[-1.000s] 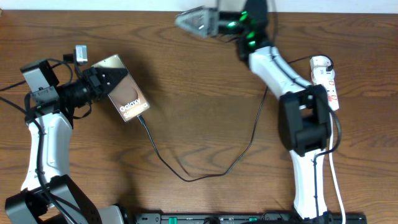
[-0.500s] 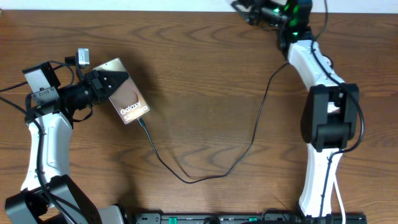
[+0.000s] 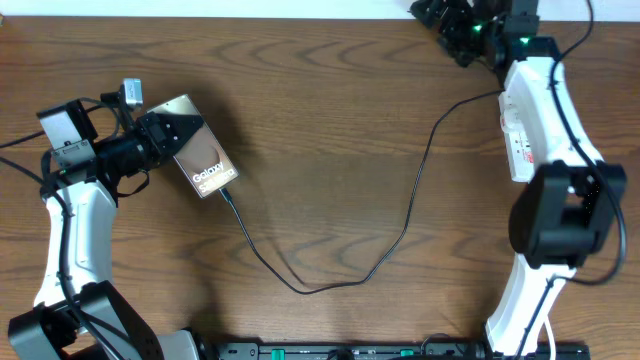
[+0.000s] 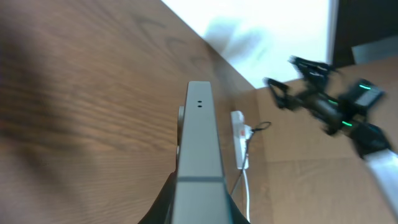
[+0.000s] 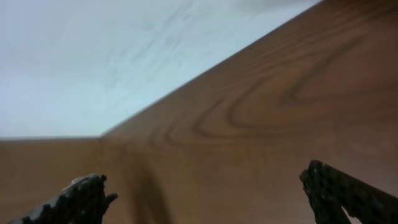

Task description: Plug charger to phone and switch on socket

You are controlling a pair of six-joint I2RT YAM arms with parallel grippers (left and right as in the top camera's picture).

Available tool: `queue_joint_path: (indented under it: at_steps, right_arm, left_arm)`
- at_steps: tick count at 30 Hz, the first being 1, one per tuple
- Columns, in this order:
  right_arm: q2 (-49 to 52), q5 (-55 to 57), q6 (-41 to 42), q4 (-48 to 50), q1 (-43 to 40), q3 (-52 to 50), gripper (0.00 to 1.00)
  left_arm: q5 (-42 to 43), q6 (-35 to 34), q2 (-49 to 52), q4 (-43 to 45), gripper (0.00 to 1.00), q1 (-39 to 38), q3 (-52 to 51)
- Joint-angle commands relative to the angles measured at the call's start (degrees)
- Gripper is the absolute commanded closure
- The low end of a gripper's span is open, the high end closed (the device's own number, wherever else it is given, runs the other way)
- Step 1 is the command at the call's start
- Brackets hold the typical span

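My left gripper (image 3: pixel 178 136) is shut on the upper end of the phone (image 3: pixel 205 163), a dark slab with a brownish screen and white "Galaxy" lettering. In the left wrist view the phone (image 4: pixel 199 143) stands edge-on between my left gripper's (image 4: pixel 199 208) fingers. The charger's black cable (image 3: pixel 330 285) runs from the phone's lower end in a loop across the table to the socket (image 3: pixel 519 135). The socket is a white strip with red marks, partly under my right arm. The adapter is plugged into the socket. My right gripper (image 3: pixel 447 17) is open and empty at the far table edge, its fingers (image 5: pixel 81 199) wide apart.
The white wall runs along the table's far edge (image 3: pixel 250 10). A black rail (image 3: pixel 400 351) lies along the front edge. In the left wrist view the socket (image 4: pixel 239 140) and its thick white cord (image 4: pixel 247 193) lie ahead, with my right gripper (image 4: pixel 311 93) beyond.
My right arm has swung right along the far edge, from the top middle to the top right corner, covering part of the socket. The left gripper and phone have not moved.
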Motion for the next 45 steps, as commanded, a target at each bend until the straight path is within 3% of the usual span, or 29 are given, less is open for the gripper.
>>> queue_joint_path:
  at_steps: [1,8,15,19,33,45]
  right_arm:
    - [-7.6,2.6,-10.3,-5.9,0.3,0.7,0.01]
    - [-17.1,18.7,-13.4,-26.9,3.7,0.7,0.01]
    - [-20.9,20.1,-15.2,-37.8,8.9,0.7,0.01]
    - [-20.7,21.6,-15.2,-39.7,13.2,0.7,0.01]
    - [-20.5,35.1,-14.6,-41.8,26.5,0.7,0.01]
    - [-20.5,35.1,-14.5,-41.9,27.8,0.7,0.01]
  left_arm:
    - [-4.1,0.6,-0.3,-1.8,0.93,-0.2,0.4]
    - [-11.5,3.3,-0.3,-9.3,0.92,-0.4,0.4]
    - [-20.6,2.9,0.2,-11.3,0.93,-2.3,-0.5]
    - [-23.1,-0.8,2.0,-11.2,0.93,-4.3,-0.5]
    - [-24.5,-2.3,13.5,-8.2,0.92,-10.7,-0.5]
    - [-24.6,-3.0,18.2,-8.0,0.93,-12.3,-0.5]
